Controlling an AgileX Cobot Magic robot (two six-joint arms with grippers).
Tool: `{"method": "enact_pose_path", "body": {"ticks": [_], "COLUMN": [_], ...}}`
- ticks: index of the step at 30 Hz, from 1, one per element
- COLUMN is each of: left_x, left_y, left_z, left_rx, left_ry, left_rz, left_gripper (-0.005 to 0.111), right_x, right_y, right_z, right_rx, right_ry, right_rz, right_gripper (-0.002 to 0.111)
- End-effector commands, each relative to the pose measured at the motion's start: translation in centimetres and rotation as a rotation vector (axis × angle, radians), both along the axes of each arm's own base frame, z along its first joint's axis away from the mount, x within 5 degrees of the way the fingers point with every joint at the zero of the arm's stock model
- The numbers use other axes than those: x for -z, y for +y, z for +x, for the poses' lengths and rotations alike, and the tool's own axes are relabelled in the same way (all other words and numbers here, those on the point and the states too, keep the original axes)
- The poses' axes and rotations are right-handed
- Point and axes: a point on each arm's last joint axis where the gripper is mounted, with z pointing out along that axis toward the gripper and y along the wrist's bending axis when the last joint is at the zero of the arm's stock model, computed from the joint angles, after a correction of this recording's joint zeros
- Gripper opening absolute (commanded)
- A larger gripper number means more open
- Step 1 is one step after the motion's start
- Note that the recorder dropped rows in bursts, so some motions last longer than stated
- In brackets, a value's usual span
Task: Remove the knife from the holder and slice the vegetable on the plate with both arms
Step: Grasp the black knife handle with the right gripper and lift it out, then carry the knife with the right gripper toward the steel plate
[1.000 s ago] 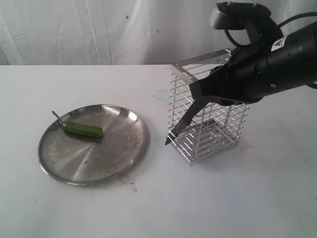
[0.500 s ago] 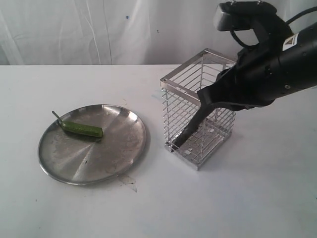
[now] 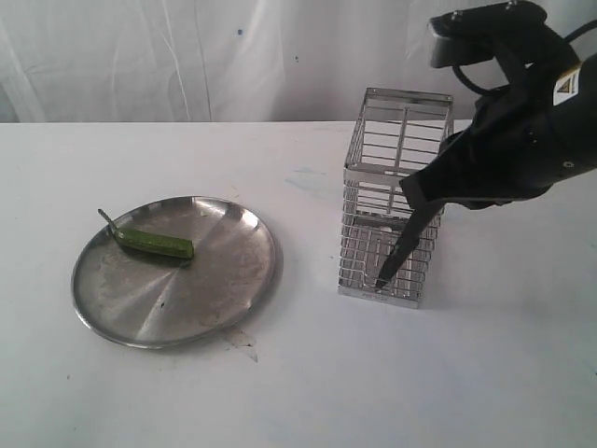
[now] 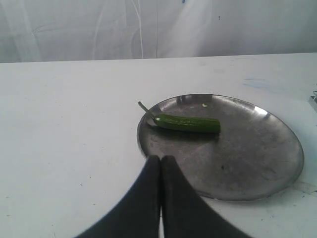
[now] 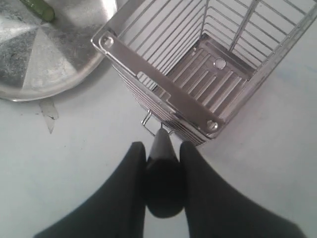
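Observation:
The green vegetable (image 3: 154, 243) lies on the left part of the round steel plate (image 3: 196, 280), stem toward the rim. The wire holder (image 3: 375, 177) stands upright to the plate's right. My right gripper (image 3: 422, 198) is shut on the knife's dark handle (image 5: 163, 186). The knife (image 3: 399, 247) slants down with its blade across the holder's near face, tip close to the table. In the right wrist view the blade sits just outside the holder's rim (image 5: 163, 91). My left gripper (image 4: 161, 159) is shut and empty, hovering at the plate's (image 4: 247, 158) near edge, short of the vegetable (image 4: 188, 123).
A white table (image 3: 298, 373) carries everything, with a white curtain behind. A small scrap of tape (image 3: 244, 343) lies by the plate's front rim. The right arm's black body (image 3: 522, 131) looms over the holder's right side.
The holder, tilted and dragged leftward by the blade a second ago, now stands upright farther right. My right arm has moved right with the knife, its blade hanging steeper.

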Motion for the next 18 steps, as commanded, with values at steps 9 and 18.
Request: {"method": "enact_pose_path", "body": {"ticks": [9,18], "left_x": [0.1,0.1], "left_y": [-0.1,-0.1], "left_z": [0.0,0.0], "left_rx": [0.007,0.007], "left_ry": [-0.003,-0.003], "left_rz": [-0.01,-0.01], "left_gripper": [0.0,0.0], "right_x": [-4.0,-6.6], "right_y": [-1.6,-1.6], "right_z": [-4.6,-8.4], "right_rx": [-0.035,-0.163], "right_ry": [-0.08,-0.144], "right_rz": [0.071,0.245], "right_gripper": [0.0,0.0]}}
